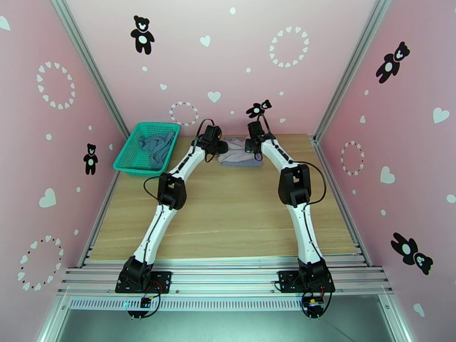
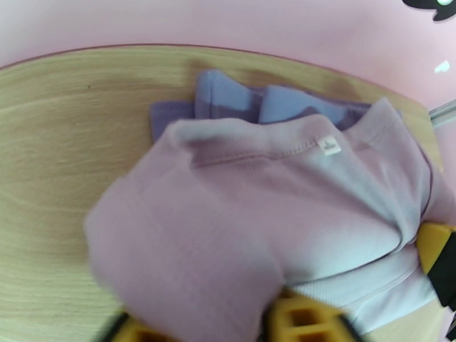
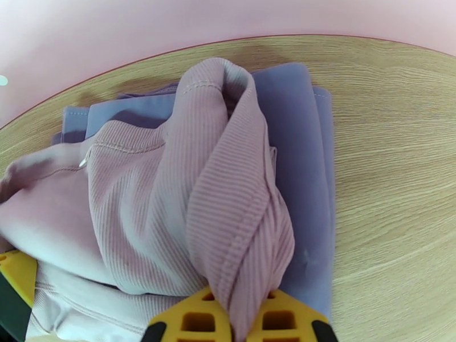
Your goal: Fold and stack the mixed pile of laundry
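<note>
**Item 1, bench** [image 1: 228, 218]: pale wood-grain top between pink walls.

**Item 2, pale mauve-grey garment** [image 3: 142, 212]: ribbed knit, rumpled and partly folded. It sits at 12 o'clock on the bench, near the far edge and between the two arms' tips. A small white label shows at the neckline in the left wrist view.

**Item 3, grey-lavender garment** [image 3: 296, 138]: lies flat on the bench directly under item 2. In the right wrist view its edges stick out past the mauve cloth at 12 and 3 o'clock.

**Item 4, dusty teal-blue top** [image 1: 157, 145]: crumpled inside the green mesh basket [image 1: 128, 163]. The basket is at 10 o'clock on the bench, well apart from items 2 and 3.

**Item 5, left end effector** [image 2: 216, 329]: released. Its yellow fingers stand wide apart at the 9 o'clock side of the stack, and a blurred fold of the mauve garment lies over the gap.

**Item 6, right end effector** [image 3: 236, 314]: clenched on item 2. A twisted ridge of ribbed mauve cloth is pinched between its yellow fingers at the 3 o'clock side of the stack.
</note>
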`<action>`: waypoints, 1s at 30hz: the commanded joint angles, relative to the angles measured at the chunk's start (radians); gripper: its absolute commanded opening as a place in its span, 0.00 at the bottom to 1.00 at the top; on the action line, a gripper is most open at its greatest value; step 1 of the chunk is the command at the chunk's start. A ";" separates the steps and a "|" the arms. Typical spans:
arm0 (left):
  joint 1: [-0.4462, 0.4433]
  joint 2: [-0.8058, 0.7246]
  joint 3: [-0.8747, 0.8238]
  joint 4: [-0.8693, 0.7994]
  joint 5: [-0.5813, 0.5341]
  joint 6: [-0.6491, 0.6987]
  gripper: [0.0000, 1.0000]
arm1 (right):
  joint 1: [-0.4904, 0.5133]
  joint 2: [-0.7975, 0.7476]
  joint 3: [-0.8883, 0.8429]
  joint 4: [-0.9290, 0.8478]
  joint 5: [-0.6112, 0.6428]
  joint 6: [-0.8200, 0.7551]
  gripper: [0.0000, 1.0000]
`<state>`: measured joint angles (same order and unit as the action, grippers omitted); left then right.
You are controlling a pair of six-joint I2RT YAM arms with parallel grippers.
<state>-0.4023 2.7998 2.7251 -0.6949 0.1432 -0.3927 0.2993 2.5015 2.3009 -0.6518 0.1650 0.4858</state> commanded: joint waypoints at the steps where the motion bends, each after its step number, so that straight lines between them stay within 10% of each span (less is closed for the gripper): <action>1: 0.017 0.031 0.006 -0.003 0.001 -0.012 0.71 | -0.011 0.046 0.051 -0.035 0.039 -0.009 0.07; 6: 0.023 -0.027 0.005 -0.024 -0.014 0.018 0.99 | -0.016 0.056 0.055 -0.048 0.045 -0.004 0.33; 16: 0.025 -0.293 0.015 -0.146 -0.160 0.126 0.99 | -0.022 -0.012 0.074 -0.089 0.032 0.009 0.83; 24: 0.140 -0.578 -0.060 -0.400 -0.302 0.126 0.99 | -0.021 -0.309 -0.037 -0.086 -0.017 -0.036 0.99; 30: 0.392 -0.655 -0.265 -0.502 -0.190 0.019 0.93 | -0.019 -0.632 -0.280 -0.089 -0.134 -0.069 0.99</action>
<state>-0.1028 2.0701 2.5591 -1.0447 -0.0864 -0.3180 0.2794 2.0193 2.0968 -0.7261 0.1028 0.4431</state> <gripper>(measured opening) 0.945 0.989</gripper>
